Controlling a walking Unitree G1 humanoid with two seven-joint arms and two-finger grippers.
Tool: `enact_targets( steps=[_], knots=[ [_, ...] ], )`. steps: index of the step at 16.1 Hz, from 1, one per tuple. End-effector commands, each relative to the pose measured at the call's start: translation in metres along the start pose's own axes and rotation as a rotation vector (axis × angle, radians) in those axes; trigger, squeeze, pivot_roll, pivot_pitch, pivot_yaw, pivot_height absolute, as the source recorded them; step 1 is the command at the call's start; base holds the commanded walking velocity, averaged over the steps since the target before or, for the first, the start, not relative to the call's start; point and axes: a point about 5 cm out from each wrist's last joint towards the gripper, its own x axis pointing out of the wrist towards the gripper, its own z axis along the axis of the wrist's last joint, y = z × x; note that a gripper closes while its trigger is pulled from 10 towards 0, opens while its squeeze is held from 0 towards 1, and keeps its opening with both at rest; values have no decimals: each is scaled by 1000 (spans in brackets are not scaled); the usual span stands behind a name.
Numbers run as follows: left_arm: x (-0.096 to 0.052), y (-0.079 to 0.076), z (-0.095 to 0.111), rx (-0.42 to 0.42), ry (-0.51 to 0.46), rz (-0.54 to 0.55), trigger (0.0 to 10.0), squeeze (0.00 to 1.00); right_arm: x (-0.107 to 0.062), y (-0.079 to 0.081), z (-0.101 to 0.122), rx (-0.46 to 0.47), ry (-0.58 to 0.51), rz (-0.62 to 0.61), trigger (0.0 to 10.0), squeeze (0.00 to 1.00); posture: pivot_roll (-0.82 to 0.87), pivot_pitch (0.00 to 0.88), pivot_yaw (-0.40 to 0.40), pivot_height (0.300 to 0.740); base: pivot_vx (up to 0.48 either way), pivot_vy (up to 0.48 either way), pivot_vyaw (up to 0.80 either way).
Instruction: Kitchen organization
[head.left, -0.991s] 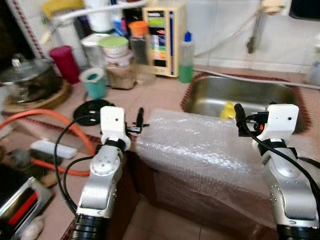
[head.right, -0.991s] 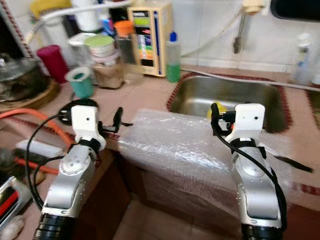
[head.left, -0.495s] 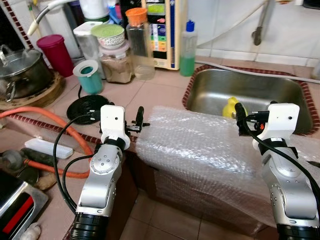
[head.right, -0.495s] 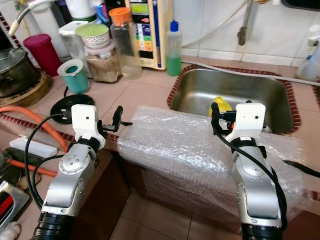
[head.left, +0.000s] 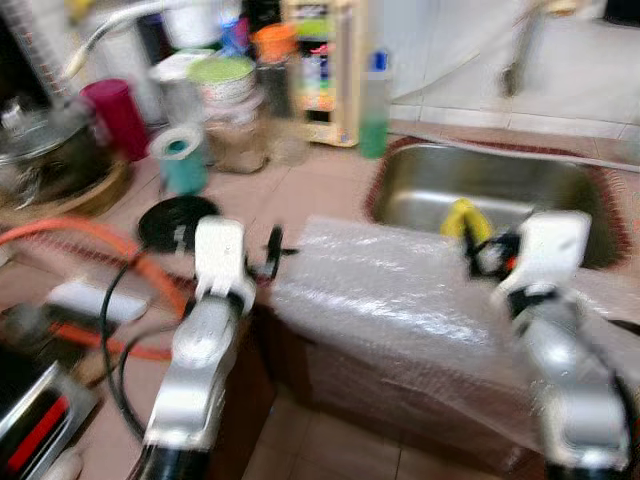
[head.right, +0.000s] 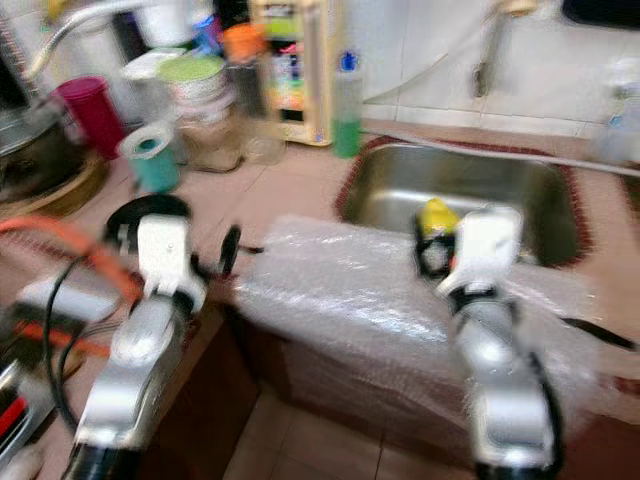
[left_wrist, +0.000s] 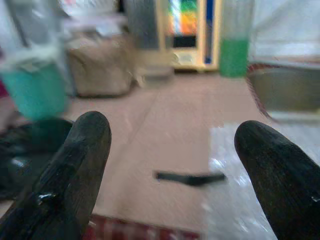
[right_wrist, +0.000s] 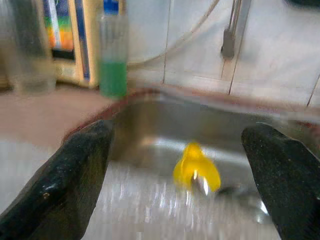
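Observation:
A sheet of bubble wrap (head.left: 400, 300) drapes over the counter's front edge, just before the steel sink (head.left: 490, 185). A yellow object (right_wrist: 196, 167) lies in the sink. My left gripper (head.left: 274, 250) hovers open at the wrap's left edge, with nothing between its fingers (left_wrist: 85, 150). At the wrap's far right, near the sink's front rim, my right gripper (head.left: 470, 248) is also open and empty. A green soap bottle (head.left: 374, 110) stands behind the sink's left corner. The head views are blurred.
At the back left stand a teal cup (head.left: 183, 160), a magenta cup (head.left: 118, 115), jars (head.left: 230, 110), a yellow box (head.left: 320, 70) and a pot (head.left: 45, 160). A black lid (head.left: 175, 222) and an orange hose (head.left: 90, 240) lie at the left.
The head camera has swayed and the picture is now blurred. Both grippers stay open in the same places by the bubble wrap.

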Motion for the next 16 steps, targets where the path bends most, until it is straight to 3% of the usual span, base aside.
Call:
enact_targets(
  steps=[1,16],
  knots=[
    [1,-2,6,5,-25,-26,10000,0,2,2,7,-6,-26,12,10000,0,-23,0,75,740,0,0,-538],
    [0,-7,-2,-29,-4,-78,10000,0,2,4,4,-7,-21,11,10000,0,-26,0,76,740,0,0,0]
  ],
)
